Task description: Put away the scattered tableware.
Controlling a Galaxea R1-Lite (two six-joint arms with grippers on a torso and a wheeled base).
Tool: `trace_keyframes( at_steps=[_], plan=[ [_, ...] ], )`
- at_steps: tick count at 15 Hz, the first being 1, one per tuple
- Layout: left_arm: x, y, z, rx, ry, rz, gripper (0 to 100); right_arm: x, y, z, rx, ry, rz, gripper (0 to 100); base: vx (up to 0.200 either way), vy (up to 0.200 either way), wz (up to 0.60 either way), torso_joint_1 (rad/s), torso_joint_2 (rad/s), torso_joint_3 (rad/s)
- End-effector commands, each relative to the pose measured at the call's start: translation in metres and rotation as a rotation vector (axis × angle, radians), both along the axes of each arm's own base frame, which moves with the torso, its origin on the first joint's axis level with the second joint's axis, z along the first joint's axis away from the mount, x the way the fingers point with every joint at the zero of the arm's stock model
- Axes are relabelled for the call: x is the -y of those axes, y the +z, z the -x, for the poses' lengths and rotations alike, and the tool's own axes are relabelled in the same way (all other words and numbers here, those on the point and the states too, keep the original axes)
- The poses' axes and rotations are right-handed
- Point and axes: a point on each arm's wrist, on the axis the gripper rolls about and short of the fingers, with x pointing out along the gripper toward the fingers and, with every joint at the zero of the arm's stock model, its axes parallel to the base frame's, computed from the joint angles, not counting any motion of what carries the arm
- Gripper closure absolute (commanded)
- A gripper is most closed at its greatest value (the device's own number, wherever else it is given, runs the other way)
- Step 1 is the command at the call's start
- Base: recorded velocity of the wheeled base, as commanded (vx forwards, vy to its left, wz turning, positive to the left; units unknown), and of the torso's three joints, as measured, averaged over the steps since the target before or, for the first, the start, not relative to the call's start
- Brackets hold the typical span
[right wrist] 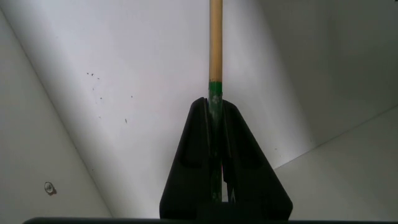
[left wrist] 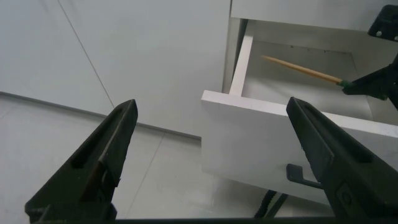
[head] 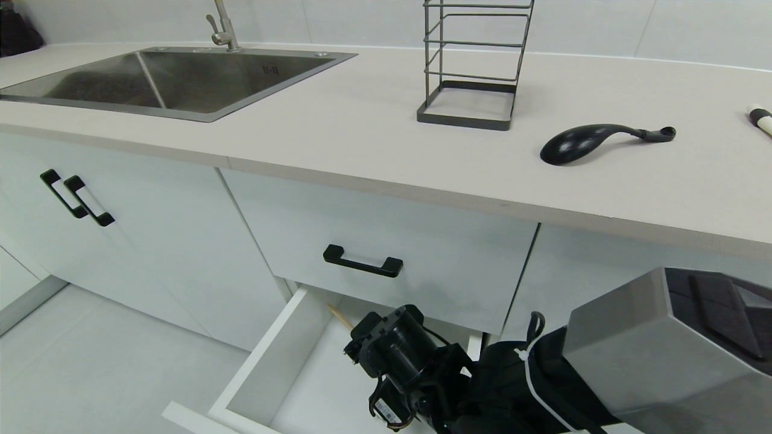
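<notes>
The lower drawer (head: 265,355) under the counter stands pulled out. My right gripper (head: 357,339) is inside it, shut on a wooden chopstick (head: 339,317) with a green band. The right wrist view shows the chopstick (right wrist: 216,43) clamped between the right gripper's (right wrist: 216,118) closed fingers above the white drawer floor (right wrist: 124,74). My left gripper (left wrist: 211,109) hangs open and holding nothing, outside the drawer front (left wrist: 261,143). From there the chopstick (left wrist: 301,68) and the right gripper (left wrist: 367,84) show inside the drawer. A black spoon (head: 579,143) lies on the counter to the right.
A wire rack (head: 473,66) stands at the back of the counter and a sink (head: 175,78) lies at the left. A light-handled utensil (head: 761,119) pokes in at the far right edge. The shut upper drawer has a black handle (head: 362,260) just above the open one.
</notes>
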Motion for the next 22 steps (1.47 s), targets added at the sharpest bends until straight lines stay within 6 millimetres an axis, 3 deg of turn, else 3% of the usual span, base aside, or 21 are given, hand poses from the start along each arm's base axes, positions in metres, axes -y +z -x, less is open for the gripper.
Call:
trace_keyframes(
  at_steps=[1, 11, 22],
  plan=[
    [0.0, 0.0, 0.0, 0.0, 0.0, 0.0, 0, -0.001, -0.009, -0.002, -0.005, -0.002, 0.008, 100, 0.0, 0.0, 0.0, 0.0, 0.0, 0.0],
    [0.0, 0.0, 0.0, 0.0, 0.0, 0.0, 0, -0.005, -0.035, -0.01, -0.021, -0.01, 0.03, 100, 0.0, 0.0, 0.0, 0.0, 0.0, 0.0],
    [0.0, 0.0, 0.0, 0.0, 0.0, 0.0, 0, -0.013, -0.039, -0.011, -0.013, 0.01, 0.018, 100, 0.0, 0.0, 0.0, 0.0, 0.0, 0.0]
  ],
)
